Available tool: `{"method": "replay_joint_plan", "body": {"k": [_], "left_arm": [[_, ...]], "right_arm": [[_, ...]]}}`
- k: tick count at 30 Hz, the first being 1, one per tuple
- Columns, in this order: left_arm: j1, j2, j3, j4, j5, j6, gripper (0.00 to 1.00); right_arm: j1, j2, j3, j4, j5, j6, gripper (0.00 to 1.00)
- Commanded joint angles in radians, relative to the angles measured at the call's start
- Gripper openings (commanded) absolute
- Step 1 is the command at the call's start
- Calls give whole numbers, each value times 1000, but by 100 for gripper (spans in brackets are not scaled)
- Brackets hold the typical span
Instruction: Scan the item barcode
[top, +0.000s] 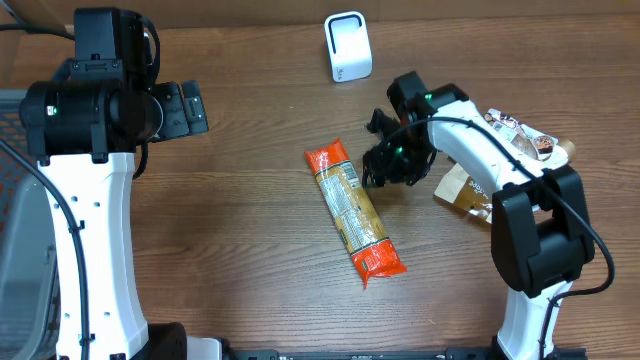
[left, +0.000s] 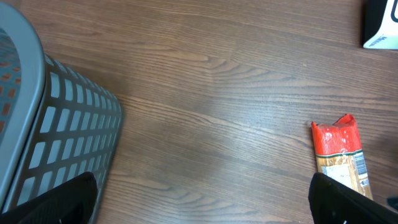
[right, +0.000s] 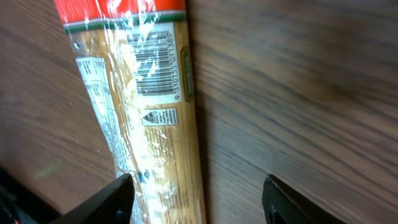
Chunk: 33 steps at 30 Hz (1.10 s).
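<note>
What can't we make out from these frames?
- Overhead: right gripper fingertips hidden under its own wrist; contact with the pasta packet unclear.
- Overhead: snack bags partly covered by the right arm; count and labels unclear.
- Overhead: barcode too small to find; only the wrist views show it.
- Left wrist: scanner cut off by the top-right corner.
- Left wrist: basket cut by the left edge; contents unseen.
</note>
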<state>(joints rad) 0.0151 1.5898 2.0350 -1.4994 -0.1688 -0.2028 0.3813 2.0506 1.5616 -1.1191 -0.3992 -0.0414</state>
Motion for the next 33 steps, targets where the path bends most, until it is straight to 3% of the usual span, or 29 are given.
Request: {"method": "replay_joint_plan", "body": {"k": [1,3,6,9,17,20,26,33], "left_arm": [[4,-4,5,0,5,-6,100],[4,-4,5,0,5,-6,100],[4,-4,5,0,5,-6,100],[4,-4,5,0,5,-6,100],[4,-4,5,0,5,-6,100],[4,-4,5,0,5,-6,100],[4,-4,5,0,5,-6,100],[4,-4,5,0,5,-6,100]], "right_arm": [[27,-40,-93,56,-59,-23,66],[42,-40,-135,100,-59,-14,64],[65,-40,-161,132,-52,-1,48],[105,-40,-165,165,75,109,43],[237,-39,-168,180,364,260,48],[255,-20,-168,199,349,259,49],[224,34,-168,188,229,205,66],[155,39,-169,167,-82,101,68]]}}
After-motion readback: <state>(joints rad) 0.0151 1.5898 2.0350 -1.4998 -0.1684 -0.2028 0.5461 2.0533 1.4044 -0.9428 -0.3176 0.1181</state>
